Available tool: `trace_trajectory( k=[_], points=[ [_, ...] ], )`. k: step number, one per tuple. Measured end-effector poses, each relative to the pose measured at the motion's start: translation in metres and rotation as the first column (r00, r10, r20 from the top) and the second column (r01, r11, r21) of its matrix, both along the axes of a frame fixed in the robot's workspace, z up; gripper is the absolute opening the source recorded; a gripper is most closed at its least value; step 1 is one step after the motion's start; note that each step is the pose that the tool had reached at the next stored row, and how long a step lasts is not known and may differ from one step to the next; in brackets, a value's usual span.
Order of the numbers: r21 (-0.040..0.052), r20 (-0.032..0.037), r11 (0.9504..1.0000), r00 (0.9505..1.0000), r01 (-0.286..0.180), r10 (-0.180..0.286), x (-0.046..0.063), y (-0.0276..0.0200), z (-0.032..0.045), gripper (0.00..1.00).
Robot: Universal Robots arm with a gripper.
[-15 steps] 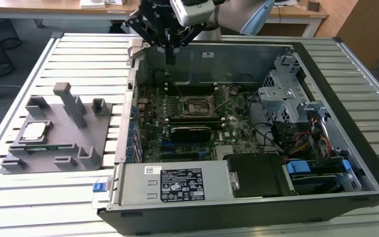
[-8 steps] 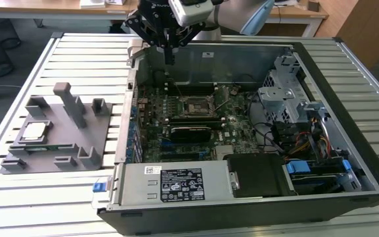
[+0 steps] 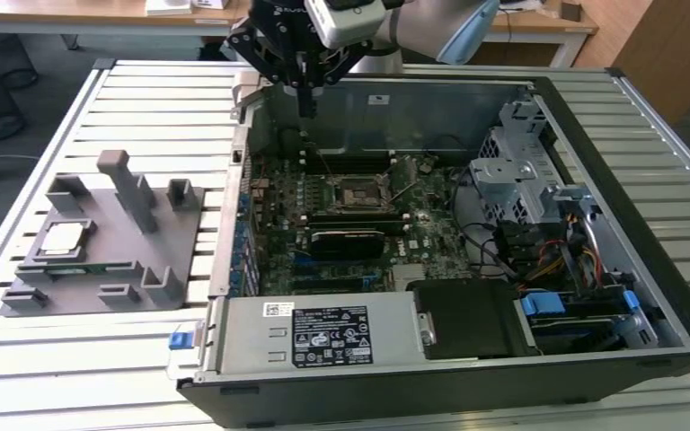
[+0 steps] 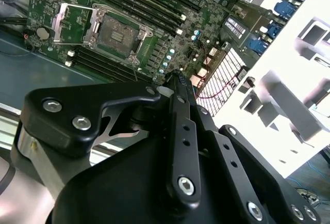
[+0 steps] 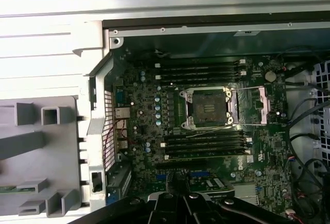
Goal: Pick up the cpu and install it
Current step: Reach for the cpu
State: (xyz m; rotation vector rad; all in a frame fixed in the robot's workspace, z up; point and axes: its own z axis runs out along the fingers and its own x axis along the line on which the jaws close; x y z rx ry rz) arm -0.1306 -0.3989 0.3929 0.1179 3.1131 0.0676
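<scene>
The cpu (image 3: 61, 238), a small silver square chip, lies flat on the grey holder (image 3: 141, 260) at the exterior view's left, outside the computer case. My gripper (image 3: 306, 109) hangs over the far left corner of the open case, well away from the cpu, fingers together and nothing between them. In the second wrist view the black fingers (image 4: 178, 105) meet at one tip. The motherboard's socket (image 3: 358, 191) sits in the middle of the board. Its frame stands open in both wrist views, the dark centre (image 5: 209, 108) (image 4: 114, 34) bare and the metal load plate (image 5: 256, 105) folded aside.
A green memory stick (image 3: 93, 267) lies in the holder near the cpu. Tall grey posts (image 3: 123, 184) rise from the holder. The case wall (image 3: 231, 206) stands between holder and board. Memory slots (image 5: 203, 144) flank the socket. Drive cage and cables (image 3: 537, 224) crowd the right side.
</scene>
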Motion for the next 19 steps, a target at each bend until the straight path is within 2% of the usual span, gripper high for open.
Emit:
trace_trajectory(
  k=[19],
  points=[
    [0.0001,0.0000,1.0000,1.0000,0.000,0.000,-0.0036,0.0000,-0.0002,0.11]
  ],
)
